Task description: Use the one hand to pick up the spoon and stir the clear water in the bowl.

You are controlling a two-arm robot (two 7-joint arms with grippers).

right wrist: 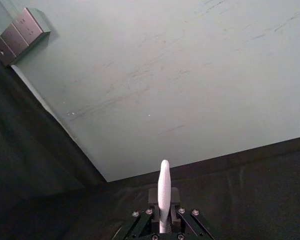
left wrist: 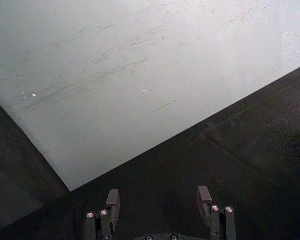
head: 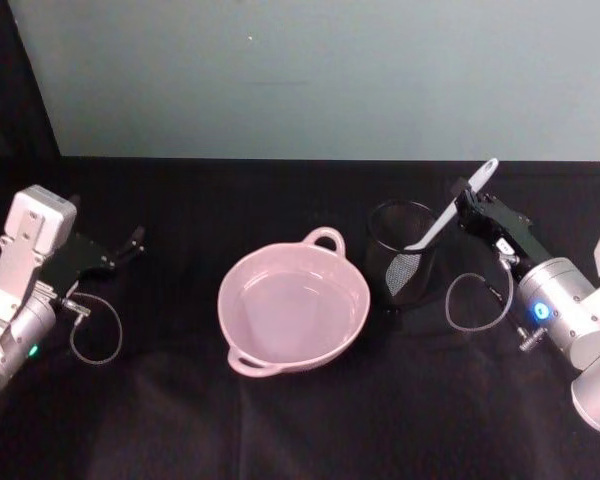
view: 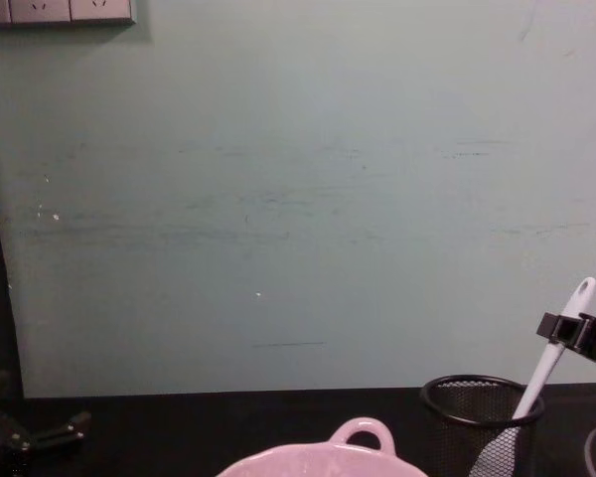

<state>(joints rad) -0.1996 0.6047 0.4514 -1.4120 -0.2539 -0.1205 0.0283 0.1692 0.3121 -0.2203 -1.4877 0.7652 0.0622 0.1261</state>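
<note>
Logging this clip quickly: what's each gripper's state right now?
Left gripper: open, holding nothing, parked at the left.
Right gripper: closed on the spoon handle, the spoon's head down in the mesh cup.

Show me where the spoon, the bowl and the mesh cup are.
spoon (head: 442, 224), head view, on the middle of its handle.
bowl (head: 228, 305), head view, on its left rim.
cup (head: 380, 255), head view, on its left mesh wall.

One spoon (head: 450, 215), one bowl (head: 250, 282), one cup (head: 385, 250)
</note>
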